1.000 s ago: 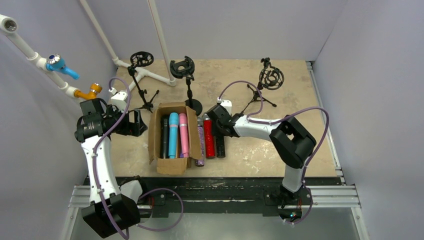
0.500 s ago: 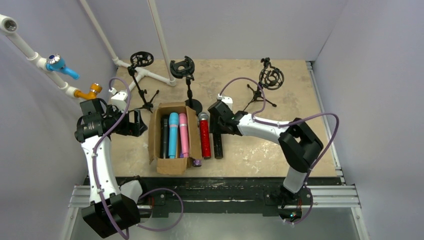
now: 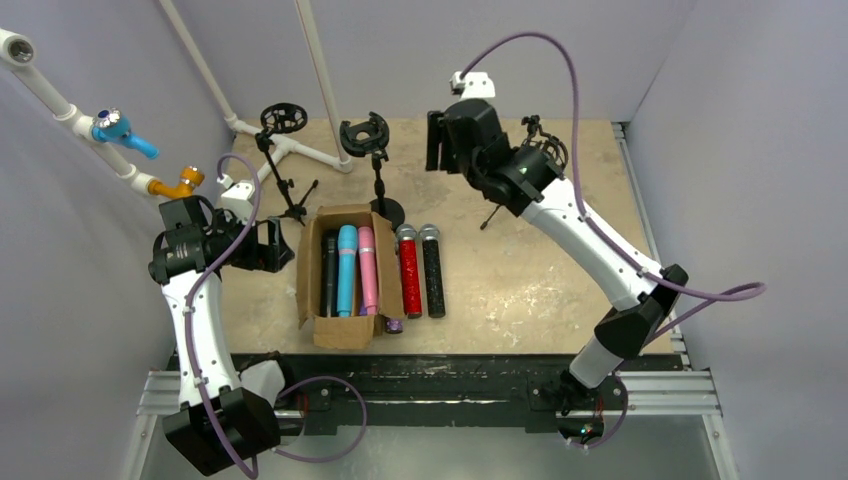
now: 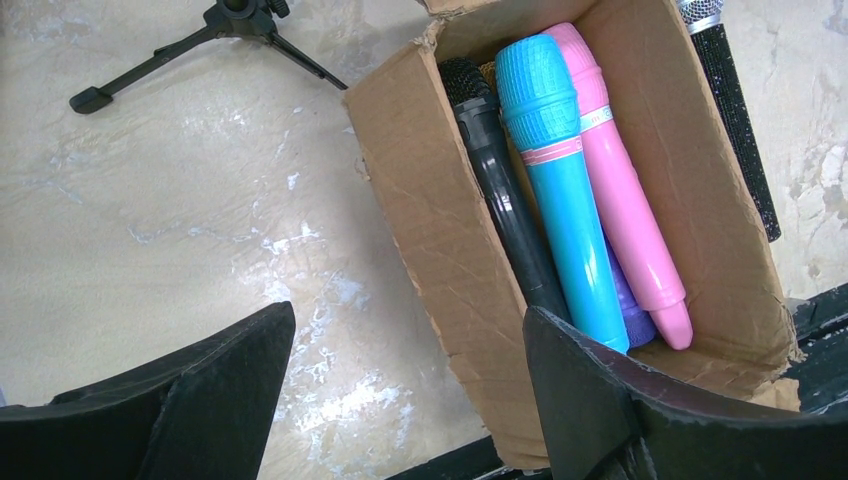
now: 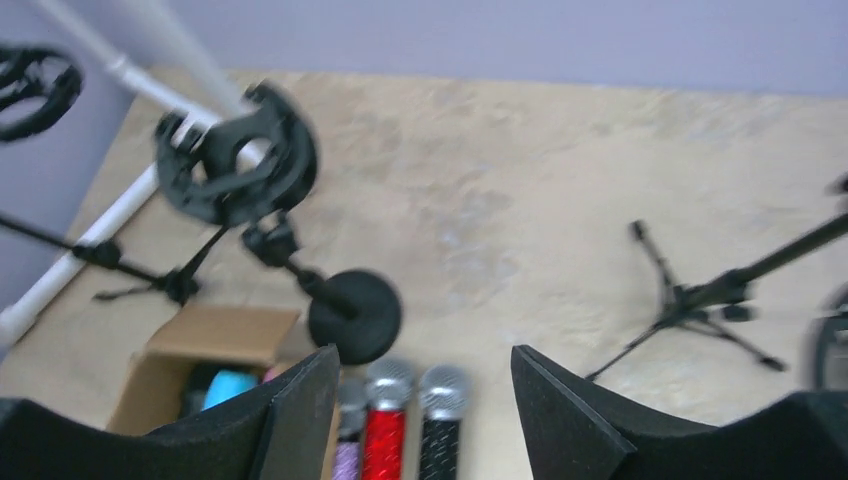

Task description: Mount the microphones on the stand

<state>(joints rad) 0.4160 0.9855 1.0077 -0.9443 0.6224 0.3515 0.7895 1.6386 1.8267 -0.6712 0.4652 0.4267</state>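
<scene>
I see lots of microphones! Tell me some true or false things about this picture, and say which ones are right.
The blue microphone lies in the cardboard box. True.
The red microphone is clipped into a stand. False: it lies on the table beside the box.
The right pincer holds a microphone. False: it is open and empty.
The left pincer is open, holding nothing. True.
The round-base stand has an empty holder. True.

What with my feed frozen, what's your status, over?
Left gripper open, empty, by cardboard box. Right gripper open, empty, high. On table: red microphone, glittery black microphone; middle stand bare. Nothing blocking.
</scene>
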